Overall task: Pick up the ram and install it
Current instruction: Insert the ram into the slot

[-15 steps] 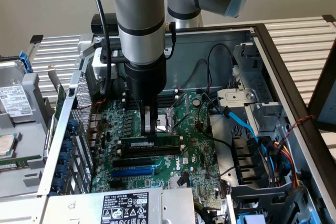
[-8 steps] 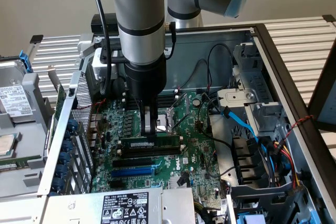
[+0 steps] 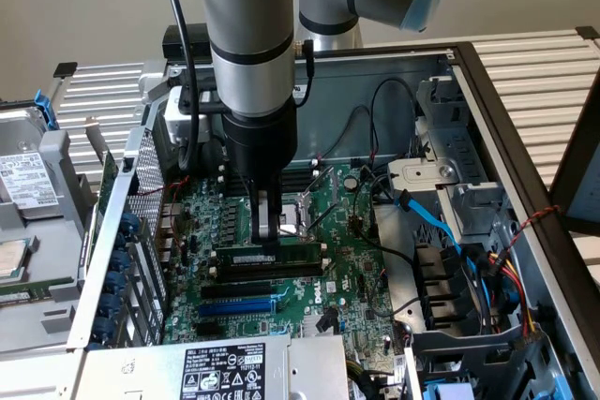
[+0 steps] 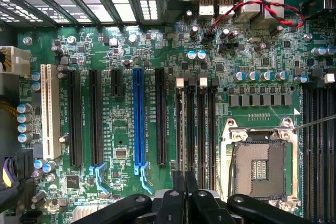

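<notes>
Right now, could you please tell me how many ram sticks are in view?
1. The ram lies along the black memory slots, directly under the arm, gripped near its middle by the fingers. More could be hidden behind the arm.

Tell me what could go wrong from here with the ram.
The gripper holds the ram down at the tightly packed black memory slots. A small sideways offset could press it onto a slot wall or into the neighbouring slot. The bare CPU socket lies right beside those slots, so a slip or a dropped stick might strike its exposed contacts.
</notes>
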Motion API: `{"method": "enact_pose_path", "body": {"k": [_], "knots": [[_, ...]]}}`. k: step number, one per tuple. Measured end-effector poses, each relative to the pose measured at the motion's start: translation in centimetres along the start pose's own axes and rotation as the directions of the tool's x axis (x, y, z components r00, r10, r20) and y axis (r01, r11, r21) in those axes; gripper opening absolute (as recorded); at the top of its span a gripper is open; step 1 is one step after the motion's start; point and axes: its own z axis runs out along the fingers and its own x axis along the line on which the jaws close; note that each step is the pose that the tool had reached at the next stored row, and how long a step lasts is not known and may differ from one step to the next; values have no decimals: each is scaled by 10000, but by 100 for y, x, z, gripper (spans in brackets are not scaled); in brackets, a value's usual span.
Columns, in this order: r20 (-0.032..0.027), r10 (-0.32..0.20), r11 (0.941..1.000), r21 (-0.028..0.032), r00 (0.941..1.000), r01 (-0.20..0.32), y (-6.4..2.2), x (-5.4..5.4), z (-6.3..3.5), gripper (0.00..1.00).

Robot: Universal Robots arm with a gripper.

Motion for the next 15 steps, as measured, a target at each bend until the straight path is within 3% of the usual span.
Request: {"method": "enact_pose_path", "body": {"k": [15], "knots": [[-5, 0, 10000, -4, 10000, 0, 5, 1, 28, 12]]}}
